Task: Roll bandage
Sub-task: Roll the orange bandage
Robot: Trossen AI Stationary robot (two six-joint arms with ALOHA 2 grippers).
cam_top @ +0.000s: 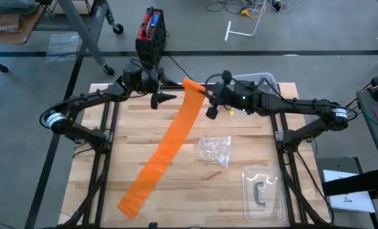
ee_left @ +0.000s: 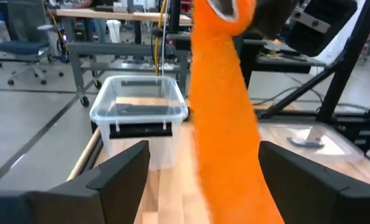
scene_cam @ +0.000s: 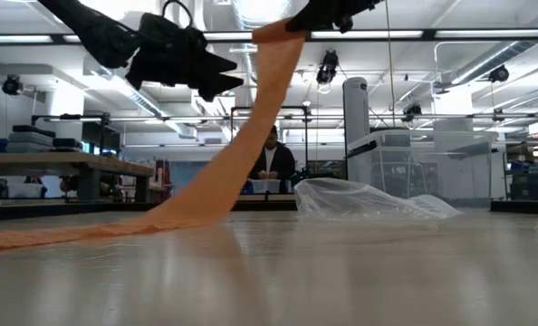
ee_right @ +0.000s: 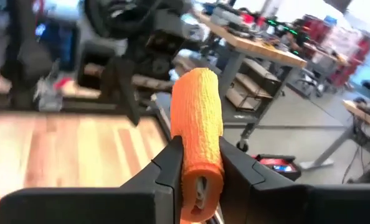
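Near the top centre of the high view, the rolled end of the bandage [cam_top: 190, 86] is clamped between the closed fingers of the right gripper [cam_top: 209, 102] and held above the table [cam_top: 252, 133]. From there the orange strip is seen running down toward the lower left of the frame, its loose end lying flat close to the table's bottom edge. The left gripper [cam_top: 165, 98] is poised just beside the roll, jaws spread wide and empty; in its wrist view the strip hangs between the two fingers [ee_left: 119, 171].

The rolling step appears barely begun, most of the band still unwound. The next move is judged to call for another turn of the roll while the strip is kept taut.

Open boards are left on either side of the strip. A crumpled plastic wrapper [cam_top: 215, 151] lies right of it, near but apart, and a clear bin [ee_left: 138, 112] stands at the table's top edge.
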